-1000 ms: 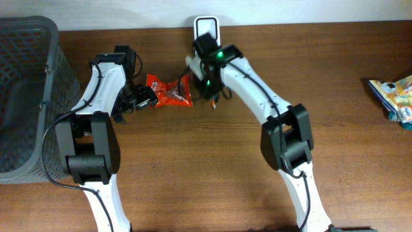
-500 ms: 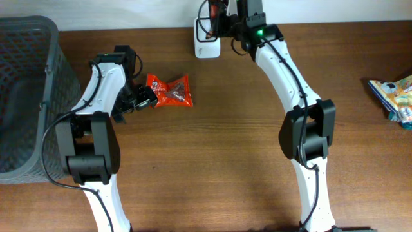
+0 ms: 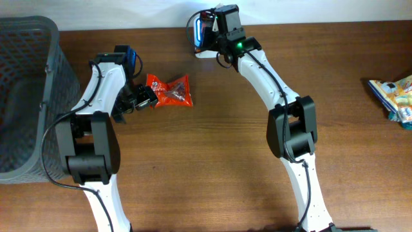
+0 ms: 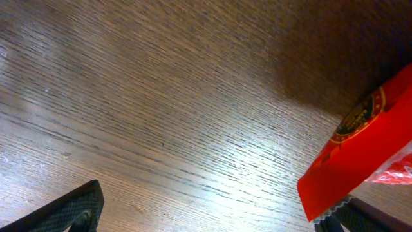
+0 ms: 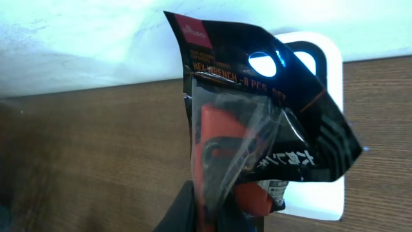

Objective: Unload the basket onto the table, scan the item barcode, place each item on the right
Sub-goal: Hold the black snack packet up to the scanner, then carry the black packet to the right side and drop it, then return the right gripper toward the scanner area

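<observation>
A black and red plastic package [image 5: 257,129], the item, is held upright with my right gripper [image 5: 225,216] shut on its lower end. It hangs right in front of the white scanner [image 5: 322,187] at the table's back edge. From above, the item [image 3: 203,29] covers most of the scanner [image 3: 207,54], with the right gripper [image 3: 219,31] beside it. No barcode can be made out. My left gripper [image 3: 143,98] stands open on the table at the left corner of a red snack packet [image 3: 170,90]. Its fingers [image 4: 71,209] are wide apart, and the packet [image 4: 367,148] lies by the right one.
A dark grey basket [image 3: 26,96] fills the left side of the table. Colourful packets [image 3: 394,96] lie at the right edge. A pale wall runs behind the scanner.
My right arm has carried the package from beside the red packet up to the scanner at the back. The left arm and the red packet have not moved.
</observation>
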You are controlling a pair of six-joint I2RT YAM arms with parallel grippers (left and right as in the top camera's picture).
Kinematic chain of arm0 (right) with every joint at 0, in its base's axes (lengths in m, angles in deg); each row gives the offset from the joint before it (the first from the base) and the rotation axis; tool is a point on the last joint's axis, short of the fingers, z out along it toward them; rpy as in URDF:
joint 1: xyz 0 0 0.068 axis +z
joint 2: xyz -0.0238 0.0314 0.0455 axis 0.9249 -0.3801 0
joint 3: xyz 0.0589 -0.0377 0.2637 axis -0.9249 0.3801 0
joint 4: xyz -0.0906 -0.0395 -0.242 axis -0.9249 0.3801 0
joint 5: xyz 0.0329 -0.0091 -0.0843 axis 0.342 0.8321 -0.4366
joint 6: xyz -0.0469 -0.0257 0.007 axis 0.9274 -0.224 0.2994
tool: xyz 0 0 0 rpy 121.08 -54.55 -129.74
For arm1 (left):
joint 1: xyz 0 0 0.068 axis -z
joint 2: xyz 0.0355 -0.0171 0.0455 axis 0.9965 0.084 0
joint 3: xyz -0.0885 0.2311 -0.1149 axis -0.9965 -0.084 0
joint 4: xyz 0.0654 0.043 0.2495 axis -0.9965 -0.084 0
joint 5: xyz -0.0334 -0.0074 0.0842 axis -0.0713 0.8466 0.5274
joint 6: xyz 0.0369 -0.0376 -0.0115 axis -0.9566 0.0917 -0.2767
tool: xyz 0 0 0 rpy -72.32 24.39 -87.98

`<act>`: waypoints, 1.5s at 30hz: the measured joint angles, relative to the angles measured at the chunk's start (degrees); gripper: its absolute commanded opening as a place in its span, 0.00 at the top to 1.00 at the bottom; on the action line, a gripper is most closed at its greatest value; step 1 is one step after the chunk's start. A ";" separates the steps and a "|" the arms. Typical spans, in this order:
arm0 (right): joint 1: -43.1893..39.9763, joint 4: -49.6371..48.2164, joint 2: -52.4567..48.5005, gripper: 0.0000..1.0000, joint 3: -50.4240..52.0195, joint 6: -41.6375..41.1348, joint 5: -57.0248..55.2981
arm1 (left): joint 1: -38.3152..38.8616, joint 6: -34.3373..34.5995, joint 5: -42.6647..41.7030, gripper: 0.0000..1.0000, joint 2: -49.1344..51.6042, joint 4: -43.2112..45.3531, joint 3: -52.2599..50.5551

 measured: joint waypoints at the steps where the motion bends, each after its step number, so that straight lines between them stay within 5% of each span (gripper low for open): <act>1: -0.07 0.00 0.00 0.96 0.00 -0.09 -0.11 | 0.00 0.00 0.00 0.01 0.00 0.00 0.00; 11: -5.11 7.76 2.99 0.96 -0.24 0.00 -0.31 | 0.00 0.00 0.00 0.01 0.00 0.00 0.00; 19: -25.66 25.77 14.99 0.96 -2.03 0.04 -1.20 | 0.00 0.00 0.02 0.01 0.00 0.02 0.00; 24: -40.02 41.70 15.34 0.96 -1.92 0.00 -8.37 | 0.00 -0.02 0.02 0.01 0.00 0.13 0.00; 29: -48.59 46.84 15.23 0.95 -0.83 0.00 -15.39 | 0.00 0.00 0.00 0.01 0.00 -0.04 0.00; 33: -54.03 46.80 14.97 0.77 1.22 0.11 -17.59 | 0.00 0.00 0.00 0.01 0.00 0.00 0.00; 38: -57.96 45.24 14.95 0.26 3.02 0.90 -18.64 | 0.00 0.00 0.00 0.01 0.00 0.00 0.00; 45: -58.51 44.00 14.95 0.19 4.57 8.94 -15.87 | 0.00 0.00 0.02 0.01 0.00 0.00 0.00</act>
